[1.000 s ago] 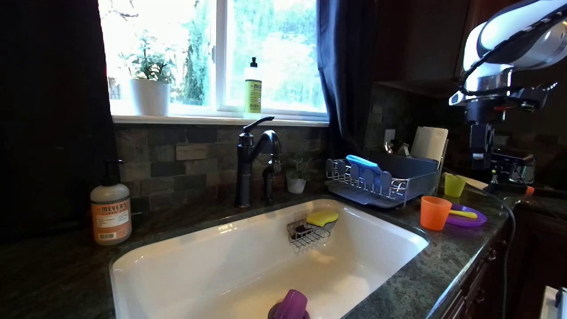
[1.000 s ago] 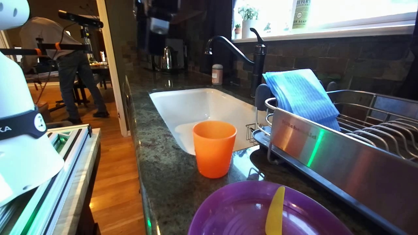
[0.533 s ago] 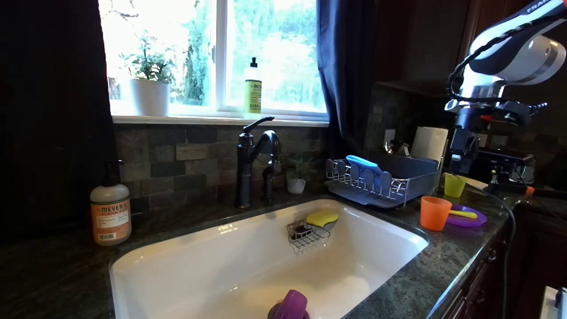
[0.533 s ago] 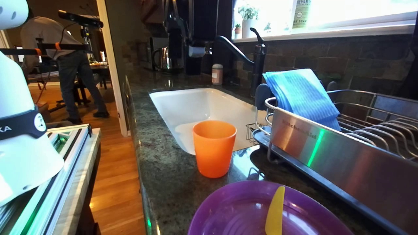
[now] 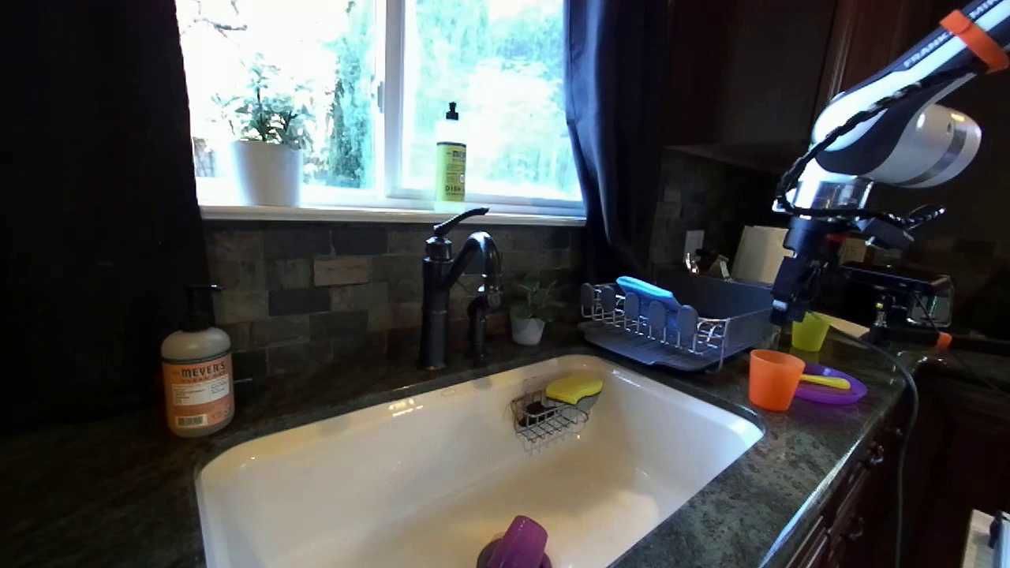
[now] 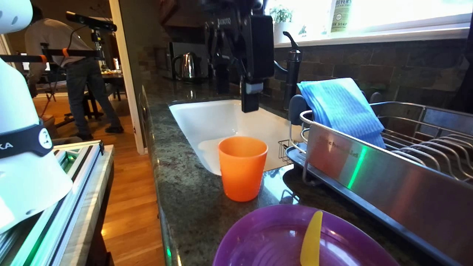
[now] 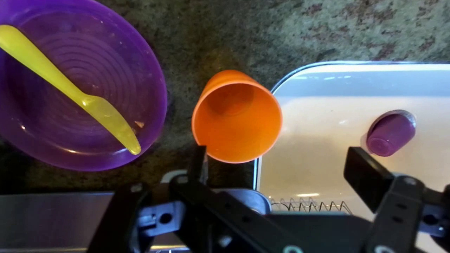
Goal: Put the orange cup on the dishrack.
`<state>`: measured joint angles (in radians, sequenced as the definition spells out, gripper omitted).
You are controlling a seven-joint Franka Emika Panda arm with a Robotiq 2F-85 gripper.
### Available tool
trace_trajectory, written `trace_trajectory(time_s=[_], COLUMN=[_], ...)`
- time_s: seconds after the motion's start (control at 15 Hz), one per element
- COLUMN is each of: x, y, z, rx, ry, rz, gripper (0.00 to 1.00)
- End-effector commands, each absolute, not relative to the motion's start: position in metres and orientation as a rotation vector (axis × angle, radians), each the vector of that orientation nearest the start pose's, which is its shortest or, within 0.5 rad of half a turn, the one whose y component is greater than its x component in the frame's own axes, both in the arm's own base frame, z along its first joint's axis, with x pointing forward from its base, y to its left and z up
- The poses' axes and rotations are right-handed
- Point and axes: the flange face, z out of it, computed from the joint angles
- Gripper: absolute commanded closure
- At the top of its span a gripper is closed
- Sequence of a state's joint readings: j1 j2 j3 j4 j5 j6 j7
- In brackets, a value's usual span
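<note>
Fingers (image 7: 368, 177) spread wide, holding nothing; the orange cup (image 6: 242, 173) stands upright, tapered, smooth-rimmed, seemingly matt.

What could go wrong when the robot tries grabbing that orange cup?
In the wrist view, the open end effector isn't centred on the orange cup, so it might bump the rim. The cup might tip into the nearby sink. Later, the blue cloth on the dishrack might get in its way.

Orange cup (image 6: 242, 177) | upright, tapered | near dishrack (image 6: 388, 186), apart | dishrack: wire-framed, metal-panelled
</note>
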<state>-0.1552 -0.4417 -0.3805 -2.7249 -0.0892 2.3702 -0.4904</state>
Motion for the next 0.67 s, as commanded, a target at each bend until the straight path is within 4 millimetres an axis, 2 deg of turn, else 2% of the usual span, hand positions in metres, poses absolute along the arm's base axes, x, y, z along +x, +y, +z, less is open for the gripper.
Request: trace_trajectory(time_s=[0.0,0.33,0.6], x=[0.343,0.36,0.367], y=[-0.178,-0.163,-0.152], z=[0.325,0.299,0.282], rx=[-3.094,-3.107,-3.096], ry=[-0.067,-0.123,-0.13], rz=[-0.149,-0.147,-0.098], gripper=[0.0,0.01,0.12])
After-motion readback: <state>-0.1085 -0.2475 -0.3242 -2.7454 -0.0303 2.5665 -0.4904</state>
